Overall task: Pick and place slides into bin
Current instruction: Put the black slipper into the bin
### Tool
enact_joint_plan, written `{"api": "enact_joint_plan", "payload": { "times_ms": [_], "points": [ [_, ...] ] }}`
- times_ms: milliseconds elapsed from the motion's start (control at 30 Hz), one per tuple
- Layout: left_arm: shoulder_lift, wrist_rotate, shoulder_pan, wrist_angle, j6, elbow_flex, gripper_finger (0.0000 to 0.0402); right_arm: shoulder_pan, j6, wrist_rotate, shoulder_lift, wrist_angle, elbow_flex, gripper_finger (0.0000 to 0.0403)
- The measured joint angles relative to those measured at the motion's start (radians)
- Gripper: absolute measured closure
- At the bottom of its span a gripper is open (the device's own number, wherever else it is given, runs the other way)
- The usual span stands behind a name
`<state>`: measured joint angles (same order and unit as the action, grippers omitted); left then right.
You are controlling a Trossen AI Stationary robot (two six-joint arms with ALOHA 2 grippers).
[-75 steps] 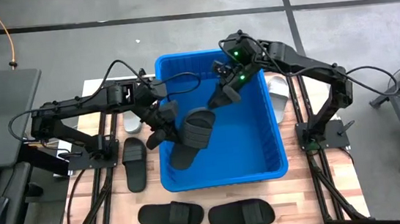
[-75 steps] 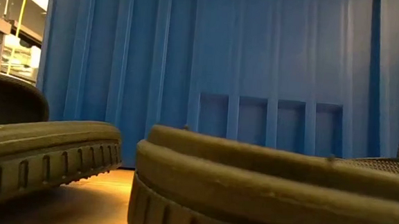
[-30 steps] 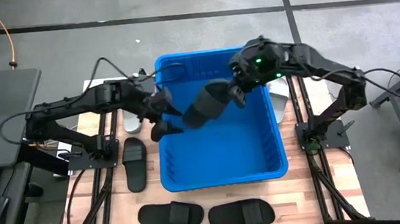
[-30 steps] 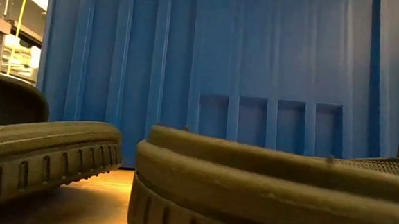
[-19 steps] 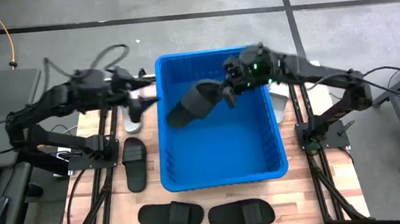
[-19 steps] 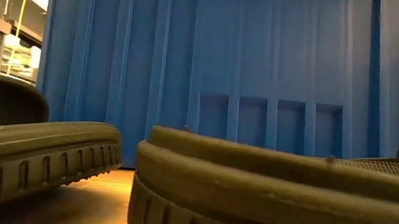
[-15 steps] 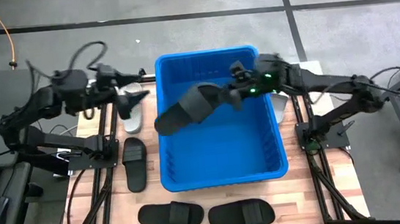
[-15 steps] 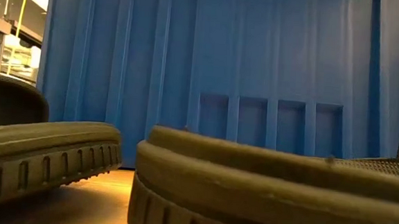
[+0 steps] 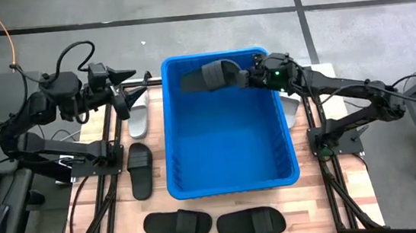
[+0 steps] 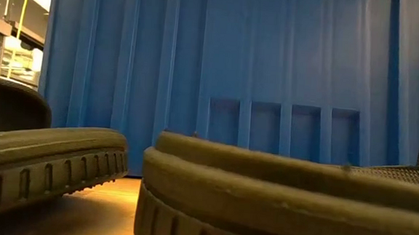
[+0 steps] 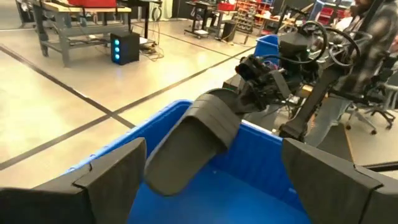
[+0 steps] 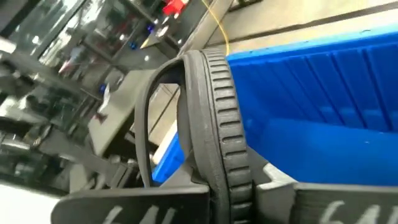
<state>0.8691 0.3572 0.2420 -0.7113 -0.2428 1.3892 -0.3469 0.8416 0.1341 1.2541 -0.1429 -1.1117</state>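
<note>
The blue bin [image 9: 228, 122] sits in the middle of the wooden worktop [image 9: 315, 198], and its floor looks bare. One black slide [image 9: 208, 77] hangs in the air over the bin's far end, near the far wall, not resting on anything. The right gripper [image 9: 249, 78] has its jaws clamped on the end of that slide; the right wrist view shows the ribbed sole [image 12: 214, 143] edge-on between them. The left gripper [image 9: 125, 90] is outside the bin, above the worktop by the bin's far left corner, jaws spread wide and holding nothing.

On the worktop, a pale slide [image 9: 139, 121] lies under the left gripper, and another pale slide [image 9: 291, 102] shows beside the bin's right wall. A black slide [image 9: 140, 169] lies left of the bin, and two more black slides [image 9: 178, 224] [image 9: 250, 222] lie side by side in front of it. Grey concrete floor [image 9: 181, 0] surrounds the worktop. Workbenches [image 11: 81, 12] stand in the room beyond.
</note>
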Motion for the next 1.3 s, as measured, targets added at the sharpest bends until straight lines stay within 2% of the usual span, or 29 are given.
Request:
{"api": "enact_joint_plan", "payload": {
  "times_ms": [367,467,633,900,1000,1133,1300],
  "points": [
    [-0.003,-0.060,0.000,0.008,0.002,0.000,0.0043,-0.051,0.212,0.041,0.185,0.008,-0.001,0.0398],
    [-0.003,-0.066,0.000,0.008,-0.002,0.000,0.0043,-0.065,0.257,0.033,0.228,-0.068,-0.048,0.0398],
    [-0.001,-0.131,0.000,0.027,-0.005,0.000,0.0043,-0.067,0.221,0.004,0.346,-0.201,-0.196,0.0398],
    [-0.002,-0.195,0.000,0.083,0.038,0.000,0.0043,-0.081,0.172,0.044,0.549,-0.419,-0.447,0.0398],
    [-0.001,-0.192,0.000,0.082,0.037,0.000,0.0043,-0.087,0.208,0.023,0.589,-0.512,-0.463,0.0398],
    [-0.001,-0.191,0.000,0.082,0.046,0.000,0.0043,-0.087,0.208,0.014,0.592,-0.461,-0.448,0.0399],
    [-0.001,-0.213,0.000,0.081,0.066,0.000,0.0043,-0.108,0.208,0.006,0.593,-0.497,-0.446,0.0399]
  ]
}}
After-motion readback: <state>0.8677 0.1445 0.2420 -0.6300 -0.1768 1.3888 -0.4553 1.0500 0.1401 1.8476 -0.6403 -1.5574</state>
